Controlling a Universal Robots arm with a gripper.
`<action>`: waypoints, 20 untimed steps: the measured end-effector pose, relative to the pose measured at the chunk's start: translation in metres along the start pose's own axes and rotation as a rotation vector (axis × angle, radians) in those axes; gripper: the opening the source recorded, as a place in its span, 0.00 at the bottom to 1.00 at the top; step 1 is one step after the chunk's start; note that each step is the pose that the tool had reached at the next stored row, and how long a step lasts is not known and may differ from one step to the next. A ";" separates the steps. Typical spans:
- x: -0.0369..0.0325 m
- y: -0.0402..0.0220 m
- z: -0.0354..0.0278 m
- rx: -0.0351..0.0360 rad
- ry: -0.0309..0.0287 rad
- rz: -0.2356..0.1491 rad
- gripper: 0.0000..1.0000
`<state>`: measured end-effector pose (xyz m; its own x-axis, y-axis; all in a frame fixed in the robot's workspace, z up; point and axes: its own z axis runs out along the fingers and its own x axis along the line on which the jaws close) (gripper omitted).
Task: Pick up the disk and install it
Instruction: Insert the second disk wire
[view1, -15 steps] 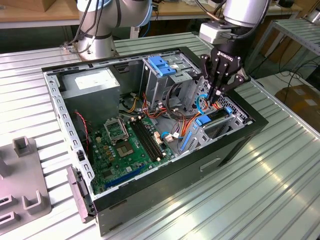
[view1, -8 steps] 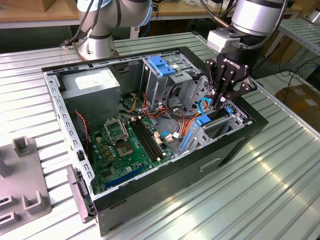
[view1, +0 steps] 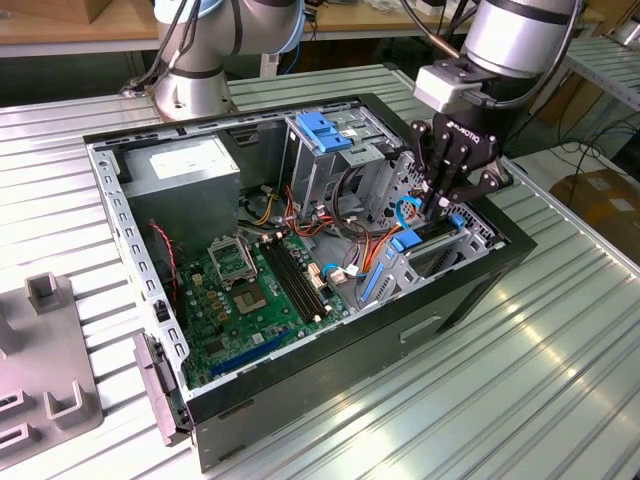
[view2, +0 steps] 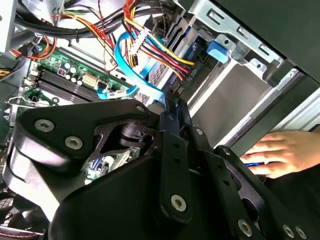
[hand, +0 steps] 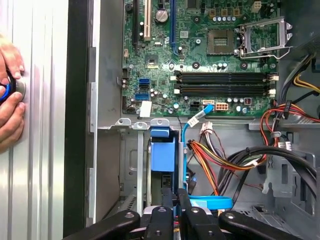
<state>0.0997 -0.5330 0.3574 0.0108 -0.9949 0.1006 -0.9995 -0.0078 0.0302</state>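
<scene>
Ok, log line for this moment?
claw: inside case, at drive bay | disk: blue carrier in bay by claw | hand: outside case, on blue-ringed button

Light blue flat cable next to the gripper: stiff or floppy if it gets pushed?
The light blue flat cable is probably floppy but a bit springy: it arcs in a free loop in the second wrist view. It looks thin, so likely light. Lying close to the gripper, it would probably bend aside when nudged, then spring back.
</scene>
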 end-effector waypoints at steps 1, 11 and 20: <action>0.0012 0.0000 0.0003 0.0000 -0.0029 0.000 0.16; 0.0122 -0.0003 0.0040 0.0008 -0.0628 -0.002 0.16; 0.0144 -0.0004 0.0055 0.0094 -0.0628 -0.001 0.16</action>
<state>0.1001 -0.5479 0.3534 0.0106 -0.9992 0.0380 -0.9997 -0.0098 0.0209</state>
